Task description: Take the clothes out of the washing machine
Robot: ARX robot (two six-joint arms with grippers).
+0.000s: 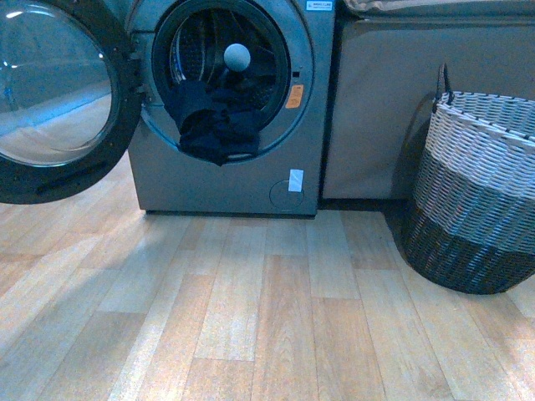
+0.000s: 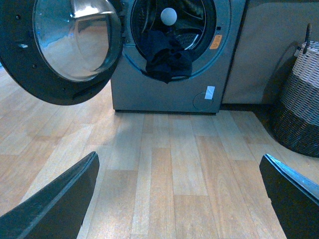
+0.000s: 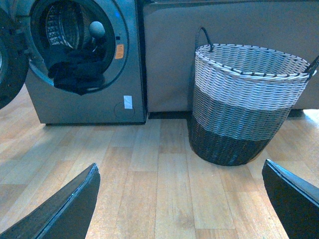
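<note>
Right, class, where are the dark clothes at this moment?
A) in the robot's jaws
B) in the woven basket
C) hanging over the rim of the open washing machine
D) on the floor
C: the clothes drape out over the lower rim of the washing machine porthole.

From where I stand I count one washing machine (image 1: pixel 226 188) with one round door (image 1: pixel 50 92), and in its drum mouth one dark bundle of clothes (image 1: pixel 213 125) and one pale ball (image 1: pixel 237 57). Its front carries three labels: one orange sticker (image 1: pixel 293 96), one white label (image 1: pixel 296 179) and one small top label (image 1: pixel 318 5). Nearby are one tan cabinet (image 1: pixel 376 109) and one woven basket (image 3: pixel 239 99) with two dark handles (image 3: pixel 202 37), plus one left gripper (image 2: pixel 179 155) and one right gripper (image 3: pixel 180 164), each with two dark fingers (image 2: pixel 60 199).
</note>
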